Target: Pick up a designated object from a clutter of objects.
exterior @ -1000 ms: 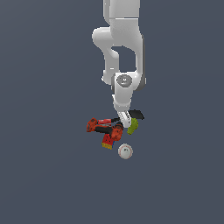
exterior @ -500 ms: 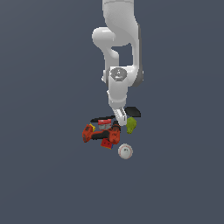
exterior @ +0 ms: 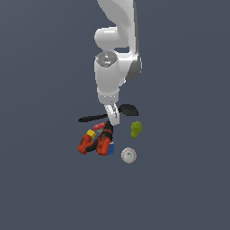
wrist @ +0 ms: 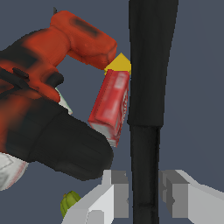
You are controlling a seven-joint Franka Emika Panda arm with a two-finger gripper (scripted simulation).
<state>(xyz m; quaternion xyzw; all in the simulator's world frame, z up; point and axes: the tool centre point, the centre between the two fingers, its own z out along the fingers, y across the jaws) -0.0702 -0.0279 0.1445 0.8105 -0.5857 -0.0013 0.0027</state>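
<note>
One arm's fingers (wrist: pixel 144 197) straddle the black utensil (exterior: pixel 108 115) handle, seemingly clamped on it, mid-desk above the drill (exterior: pixel 96 141). Grasp looks made; whether it is off the desk, I cannot tell.

Utensil (exterior: pixel 96 117) all black. Drill (wrist: pixel 48 109) red with black patches and red-orange base. Box (wrist: pixel 110 105) red, faint white print. Block (wrist: pixel 119 64) yellow. Pear shape (exterior: pixel 136 129) yellow-green. Baseball (exterior: pixel 128 155) white, red stitching. Cube (exterior: pixel 110 148) shows blue. Tool (wrist: pixel 146 199) white, grey pads. Worktop (exterior: pixel 188 170) dark slate-blue.
</note>
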